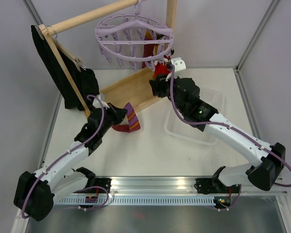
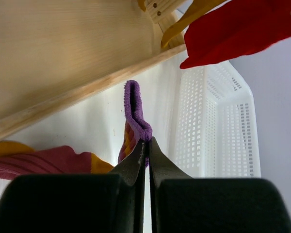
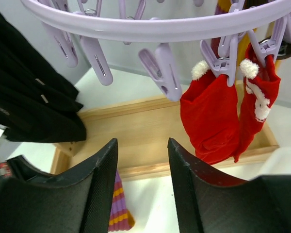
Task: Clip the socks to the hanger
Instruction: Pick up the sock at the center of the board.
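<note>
The left gripper [image 2: 146, 143] is clamped on the striped sock [image 2: 134, 104] by its cuff, well below the hanger [image 3: 160, 30]. The right gripper [image 3: 141, 145] gapes empty just under the hanger. Next, I'd guess, lift it to a free peg [image 3: 161, 73].

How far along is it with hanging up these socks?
Done: two red socks already hang clipped under the purple hanger.
In hand: the left fingers are shut on a purple striped sock, low beside the wooden base, not yet at a clip. The right fingers are open and empty below the hanger.
Left: clipping that sock; many clips are free.
</note>
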`<state>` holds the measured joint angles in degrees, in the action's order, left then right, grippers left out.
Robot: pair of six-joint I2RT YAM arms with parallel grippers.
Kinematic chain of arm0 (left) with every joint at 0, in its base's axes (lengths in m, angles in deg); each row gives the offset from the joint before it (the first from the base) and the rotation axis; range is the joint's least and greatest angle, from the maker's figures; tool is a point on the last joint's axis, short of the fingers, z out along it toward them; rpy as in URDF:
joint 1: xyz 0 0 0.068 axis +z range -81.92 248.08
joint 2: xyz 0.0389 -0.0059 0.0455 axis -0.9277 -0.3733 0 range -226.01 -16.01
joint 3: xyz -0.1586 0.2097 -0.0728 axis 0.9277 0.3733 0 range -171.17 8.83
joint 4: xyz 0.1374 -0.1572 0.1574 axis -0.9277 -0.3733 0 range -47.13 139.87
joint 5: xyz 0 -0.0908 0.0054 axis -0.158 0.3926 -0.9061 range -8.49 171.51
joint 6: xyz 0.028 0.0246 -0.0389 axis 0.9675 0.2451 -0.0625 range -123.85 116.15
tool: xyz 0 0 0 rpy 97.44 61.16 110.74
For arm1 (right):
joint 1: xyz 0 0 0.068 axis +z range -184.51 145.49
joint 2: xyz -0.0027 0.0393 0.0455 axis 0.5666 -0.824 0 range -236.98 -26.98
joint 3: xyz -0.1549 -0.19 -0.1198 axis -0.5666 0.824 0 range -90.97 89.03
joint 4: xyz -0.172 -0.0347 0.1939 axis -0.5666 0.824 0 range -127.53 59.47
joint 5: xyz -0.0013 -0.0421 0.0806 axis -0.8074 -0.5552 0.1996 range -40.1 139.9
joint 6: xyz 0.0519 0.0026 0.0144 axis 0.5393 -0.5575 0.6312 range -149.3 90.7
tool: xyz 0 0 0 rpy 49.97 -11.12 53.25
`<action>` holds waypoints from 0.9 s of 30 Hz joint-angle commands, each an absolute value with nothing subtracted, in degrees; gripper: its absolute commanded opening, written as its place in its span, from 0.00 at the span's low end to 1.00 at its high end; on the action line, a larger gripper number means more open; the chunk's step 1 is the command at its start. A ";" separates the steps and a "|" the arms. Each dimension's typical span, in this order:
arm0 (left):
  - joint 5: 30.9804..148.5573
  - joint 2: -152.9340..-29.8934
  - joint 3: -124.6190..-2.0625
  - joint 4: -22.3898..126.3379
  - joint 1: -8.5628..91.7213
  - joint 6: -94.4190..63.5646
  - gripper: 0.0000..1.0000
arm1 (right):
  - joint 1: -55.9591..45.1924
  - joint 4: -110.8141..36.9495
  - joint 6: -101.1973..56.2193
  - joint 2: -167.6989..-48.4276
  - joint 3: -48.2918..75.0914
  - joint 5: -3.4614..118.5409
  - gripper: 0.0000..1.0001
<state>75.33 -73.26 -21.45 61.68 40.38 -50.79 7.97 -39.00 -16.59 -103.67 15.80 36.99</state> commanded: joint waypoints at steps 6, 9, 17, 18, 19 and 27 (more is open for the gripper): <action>80.54 -69.89 -30.63 47.59 40.66 -39.62 0.02 | 16.90 -43.68 -25.96 -108.54 9.41 8.86 0.64; 80.80 -69.88 -32.12 46.27 40.57 -39.01 0.02 | 18.31 -40.96 -27.19 -112.05 4.06 4.83 0.64; 83.53 -71.38 -36.16 44.77 40.66 -38.56 0.02 | 18.75 -32.35 -25.79 -119.79 -7.55 0.86 0.64; 84.05 -71.73 -36.61 44.42 40.66 -38.22 0.02 | 18.75 -31.65 -25.79 -120.40 -8.43 0.07 0.64; 84.14 -72.17 -37.39 44.25 40.66 -38.04 0.02 | 18.75 -30.68 -25.79 -121.72 -10.00 -0.20 0.65; 84.85 -73.13 -38.81 44.77 40.66 -37.51 0.02 | 18.66 -27.16 -27.28 -126.73 -17.30 -1.78 0.69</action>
